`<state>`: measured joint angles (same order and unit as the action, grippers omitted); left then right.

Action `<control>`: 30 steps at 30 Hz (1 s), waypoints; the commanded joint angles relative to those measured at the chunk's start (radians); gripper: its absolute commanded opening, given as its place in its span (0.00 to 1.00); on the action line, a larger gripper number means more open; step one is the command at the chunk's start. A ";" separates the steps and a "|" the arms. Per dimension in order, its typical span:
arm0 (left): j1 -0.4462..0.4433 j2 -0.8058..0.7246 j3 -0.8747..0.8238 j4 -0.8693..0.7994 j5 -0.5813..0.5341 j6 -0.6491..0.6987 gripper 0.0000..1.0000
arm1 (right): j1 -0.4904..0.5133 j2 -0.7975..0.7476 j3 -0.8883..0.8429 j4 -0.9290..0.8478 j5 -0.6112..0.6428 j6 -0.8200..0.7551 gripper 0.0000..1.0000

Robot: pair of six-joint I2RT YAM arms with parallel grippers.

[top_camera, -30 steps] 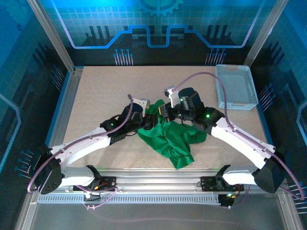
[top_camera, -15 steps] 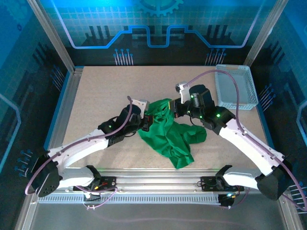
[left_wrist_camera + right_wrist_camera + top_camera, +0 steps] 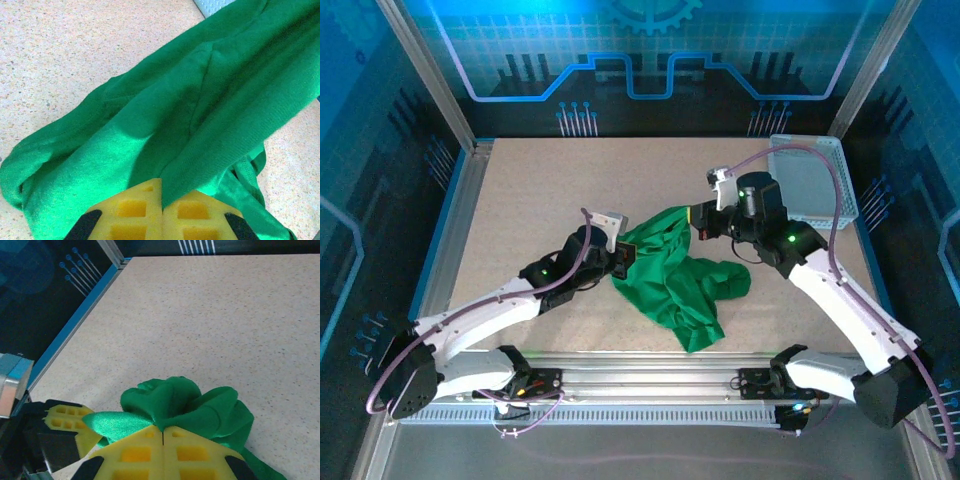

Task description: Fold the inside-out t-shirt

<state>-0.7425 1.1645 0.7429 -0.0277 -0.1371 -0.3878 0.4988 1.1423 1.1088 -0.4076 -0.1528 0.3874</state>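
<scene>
T-shirt [image 3: 675, 285] is bunched mid-tabletop [image 3: 530, 190], toward the near edge. Left jaws are clamped on a fold at its left side. Right jaws are clamped on a fold at its far end, with cloth drawn taut between them. Soft, light and limp, so it will likely sag. Best gripped at hem or shoulder seams.

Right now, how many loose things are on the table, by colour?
Green: 1, the t-shirt
Light blue: 1, the mesh basket
Total: 2
</scene>
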 commanded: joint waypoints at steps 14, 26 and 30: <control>-0.056 -0.091 0.134 -0.123 -0.055 0.194 0.67 | 0.211 0.026 0.050 0.077 -0.003 -0.089 0.00; -0.055 0.030 0.201 -0.123 -0.061 0.181 0.35 | 0.231 0.052 0.056 0.058 0.017 -0.104 0.00; -0.054 0.027 0.196 -0.108 -0.005 0.174 0.06 | 0.225 0.061 0.054 0.050 0.069 -0.118 0.00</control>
<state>-0.7940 1.1927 0.9100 -0.1379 -0.1860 -0.2081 0.7193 1.1973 1.1404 -0.3664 -0.1280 0.2939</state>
